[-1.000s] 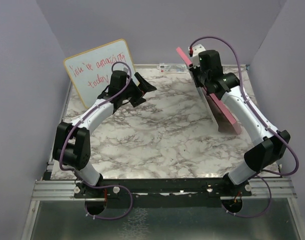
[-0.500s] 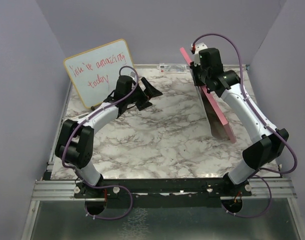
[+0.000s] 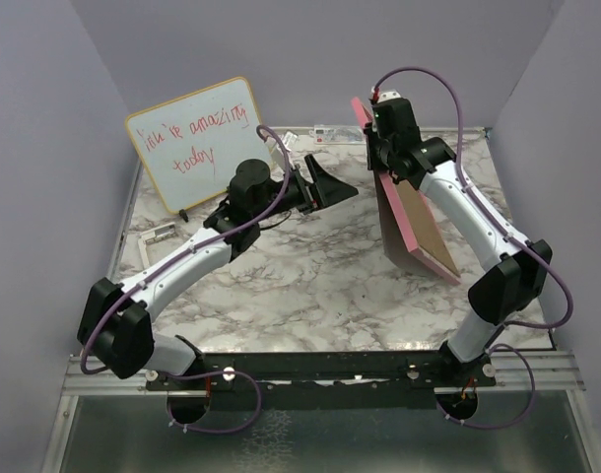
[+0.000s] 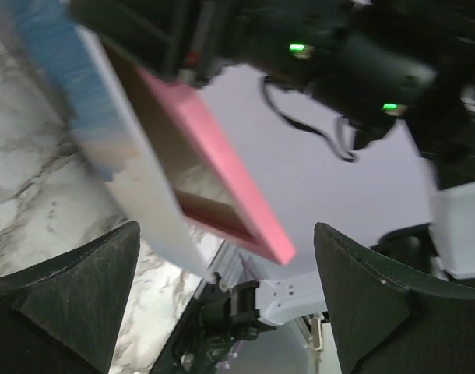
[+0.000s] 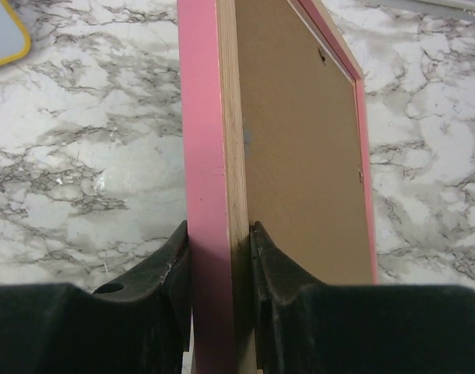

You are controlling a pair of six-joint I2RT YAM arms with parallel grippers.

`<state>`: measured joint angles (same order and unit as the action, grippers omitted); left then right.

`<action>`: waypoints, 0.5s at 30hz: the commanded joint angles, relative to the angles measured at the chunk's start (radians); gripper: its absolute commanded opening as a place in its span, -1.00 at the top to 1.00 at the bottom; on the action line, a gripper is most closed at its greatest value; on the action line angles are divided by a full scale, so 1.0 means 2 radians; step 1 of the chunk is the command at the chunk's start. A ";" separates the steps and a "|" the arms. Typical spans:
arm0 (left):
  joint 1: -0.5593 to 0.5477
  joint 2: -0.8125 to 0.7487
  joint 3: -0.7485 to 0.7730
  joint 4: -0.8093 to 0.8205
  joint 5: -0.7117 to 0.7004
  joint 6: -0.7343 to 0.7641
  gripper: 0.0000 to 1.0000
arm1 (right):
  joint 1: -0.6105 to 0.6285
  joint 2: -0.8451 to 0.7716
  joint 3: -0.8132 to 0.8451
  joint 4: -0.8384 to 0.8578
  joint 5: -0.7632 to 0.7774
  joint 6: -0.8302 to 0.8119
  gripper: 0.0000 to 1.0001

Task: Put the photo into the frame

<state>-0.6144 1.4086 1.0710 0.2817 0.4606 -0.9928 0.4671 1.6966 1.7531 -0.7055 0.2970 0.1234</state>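
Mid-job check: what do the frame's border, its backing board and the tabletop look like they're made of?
Frame border: probably wood with matte pink paint; the strip beside the pink face is pale and bare, like raw wood.
Backing board: brown fibreboard or stiff card, with a matte, uniform surface.
Tabletop: marble look, white with grey veins; it could be a printed laminate rather than stone.

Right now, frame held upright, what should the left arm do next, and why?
Probably ease the open left fingers forward to the frame, then close on its free edge. The right fingers pinch it at one edge only, it stands tilted, and the left wrist view shows its corner ahead between the fingers, untouched.
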 commanded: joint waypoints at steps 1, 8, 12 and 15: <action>-0.023 -0.004 0.005 -0.013 -0.047 -0.017 -0.85 | 0.010 0.034 0.009 -0.026 0.026 0.078 0.99; -0.057 0.045 0.032 -0.059 -0.036 0.002 -0.93 | 0.026 0.087 0.037 -0.033 0.037 0.093 0.99; -0.065 0.058 0.039 -0.058 -0.031 0.003 -0.90 | 0.026 0.106 0.048 -0.034 0.035 0.096 0.99; -0.067 0.073 0.040 -0.057 -0.022 -0.011 -0.73 | 0.026 0.116 0.052 -0.030 0.033 0.097 0.99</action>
<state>-0.7399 1.5291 1.1145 0.1673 0.4004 -1.0061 0.5312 1.8706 1.8523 -0.7090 0.4202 0.1959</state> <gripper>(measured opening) 0.917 0.285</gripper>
